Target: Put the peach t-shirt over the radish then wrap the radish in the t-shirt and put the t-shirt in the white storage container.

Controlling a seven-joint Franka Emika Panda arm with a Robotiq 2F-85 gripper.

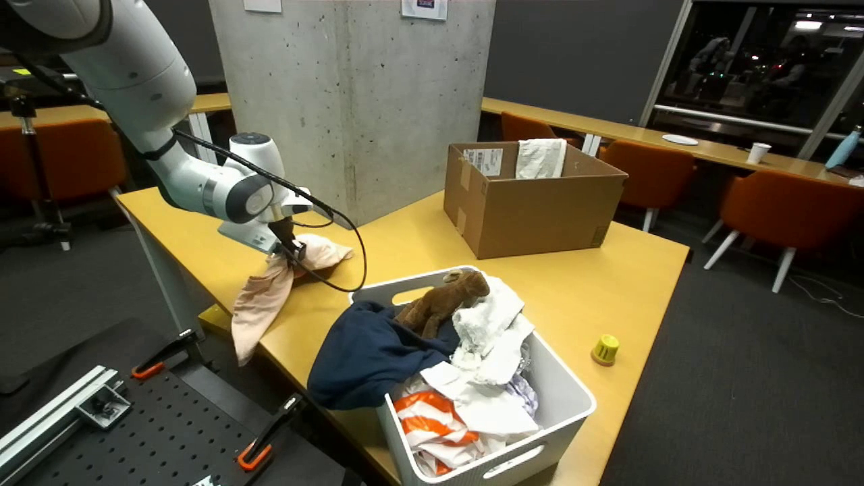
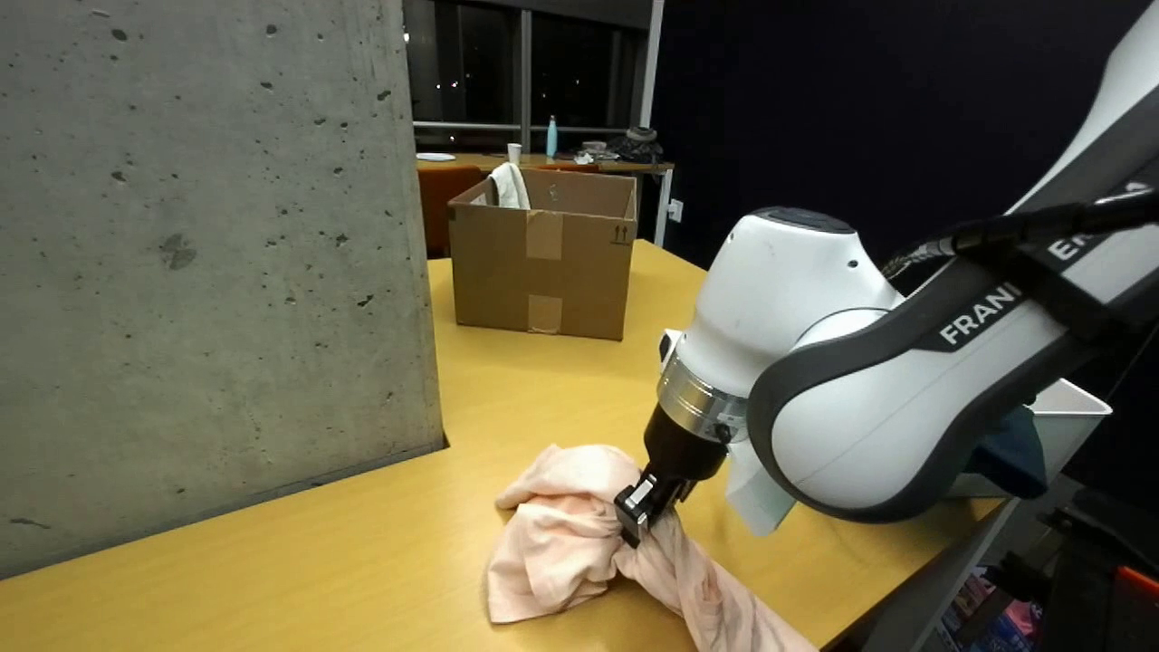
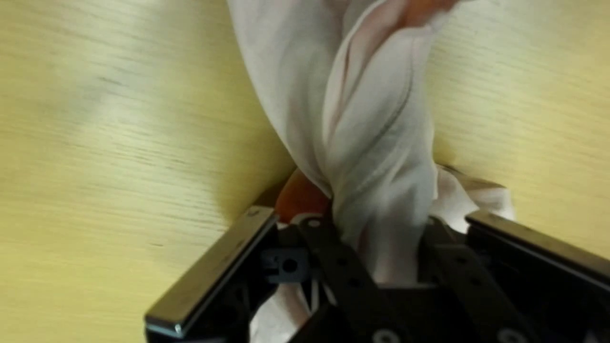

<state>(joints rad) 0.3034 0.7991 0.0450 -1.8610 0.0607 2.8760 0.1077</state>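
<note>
Plainly, the letters "FRAN" (image 2: 976,315) are standing out on the robot arm (image 2: 869,435) in an exterior view. Below, the end effector (image 3: 374,226) is clamping a bunched fold of the peach t-shirt (image 2: 561,543), which is lying on the yellow surface (image 2: 272,580) and trailing over its edge. Beside the jaws a red-orange patch (image 3: 301,197) is showing, too shaded for telling radish from cloth. The white storage container (image 1: 557,388) is holding a brown plush toy (image 1: 439,305), white cloths (image 1: 489,331) and a crumpled orange-and-white item (image 1: 432,422), a navy garment (image 1: 378,358) hanging over its side. Farther off, the cardboard box (image 1: 547,219) is bearing up-arrows (image 2: 621,234) and a label (image 1: 483,160) too small for reading, and a whitish cloth (image 1: 541,158) is draping over its wall.
</note>
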